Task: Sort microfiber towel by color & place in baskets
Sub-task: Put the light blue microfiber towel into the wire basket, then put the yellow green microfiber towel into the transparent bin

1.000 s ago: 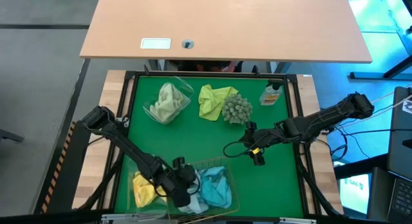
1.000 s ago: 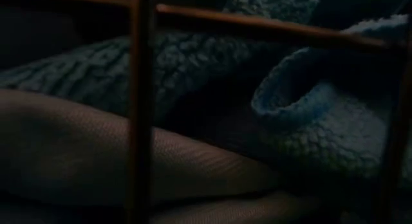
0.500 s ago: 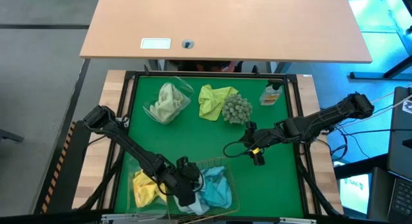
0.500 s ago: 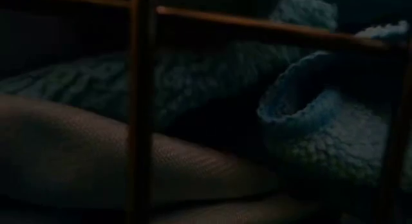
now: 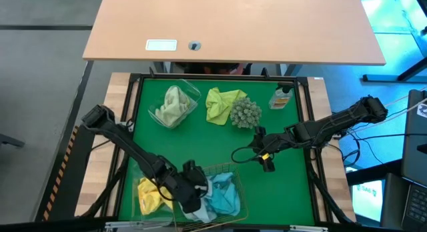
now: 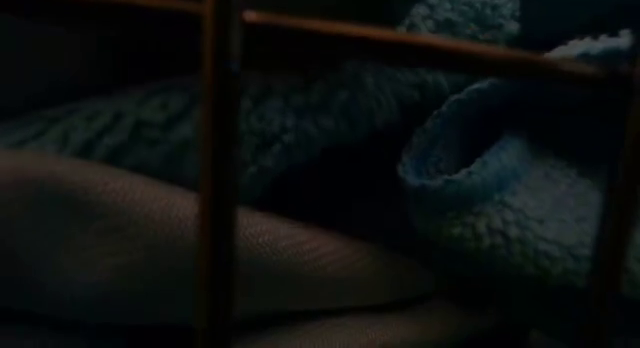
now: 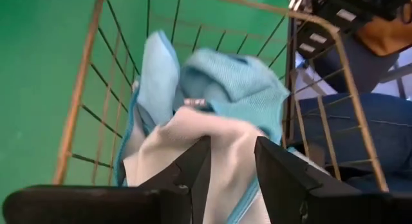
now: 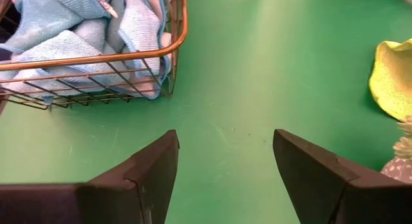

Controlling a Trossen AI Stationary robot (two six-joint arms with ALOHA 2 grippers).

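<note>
Several light blue microfiber towels (image 5: 223,195) lie heaped in the gold wire basket (image 5: 230,169) at the near edge. My left gripper (image 5: 195,187) stands over the basket's left part, open, with a pale towel (image 7: 193,130) right under its fingers and blue towels (image 7: 238,82) beyond. A yellow towel (image 5: 148,195) lies in a clear tub left of the basket. A pale yellow-green towel (image 5: 172,105) fills a clear tub (image 5: 192,92) at the far left. Another yellow-green towel (image 5: 221,102) lies on the mat. My right gripper (image 5: 267,162) is open over bare mat, right of the basket. My left gripper comes at the basket slanting down from the table's left, its fingers (image 7: 193,169) apart on either side of the pale towel's top fold (image 7: 225,130). I cannot tell whether they touch the cloth. The towel rests on the heap inside the basket.
A spiky grey-green ball (image 5: 245,113) sits beside the yellow-green towel, and a small bottle (image 5: 281,97) stands at the far right. Basket wires (image 6: 220,168) fill the low view. Green mat (image 8: 257,69) lies open between the basket and my right gripper.
My left gripper has shifted a little toward the table's right, farther over the basket. In the low view the blue towel's folds have shifted and settled inside the basket.
</note>
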